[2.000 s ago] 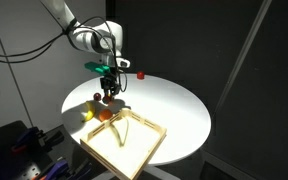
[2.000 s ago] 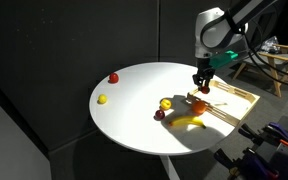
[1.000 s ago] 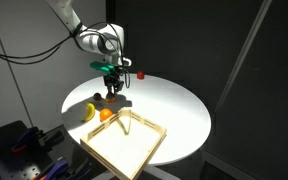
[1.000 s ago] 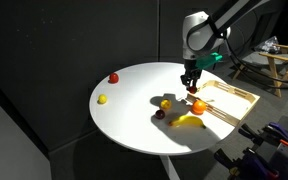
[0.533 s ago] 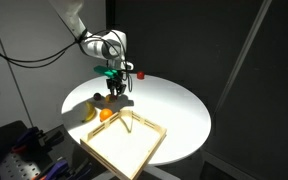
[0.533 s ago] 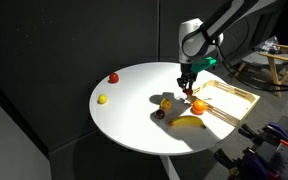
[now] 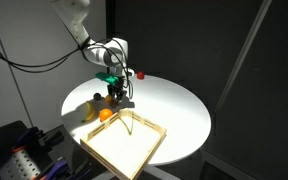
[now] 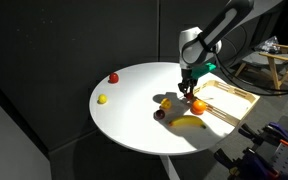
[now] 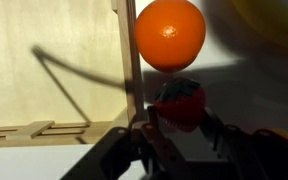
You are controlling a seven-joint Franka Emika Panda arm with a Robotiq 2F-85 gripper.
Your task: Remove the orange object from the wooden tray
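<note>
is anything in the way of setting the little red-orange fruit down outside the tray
The small reddish-orange toy fruit sits between the jaws, outside the light wooden tray. Only a plain orange ball lies close ahead, beside the rim.

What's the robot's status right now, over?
Gripper jaws shut on reddish-orange toy fruit. Fruit outside wooden tray, over white table. Orange ball close beside it, outside the rim.
</note>
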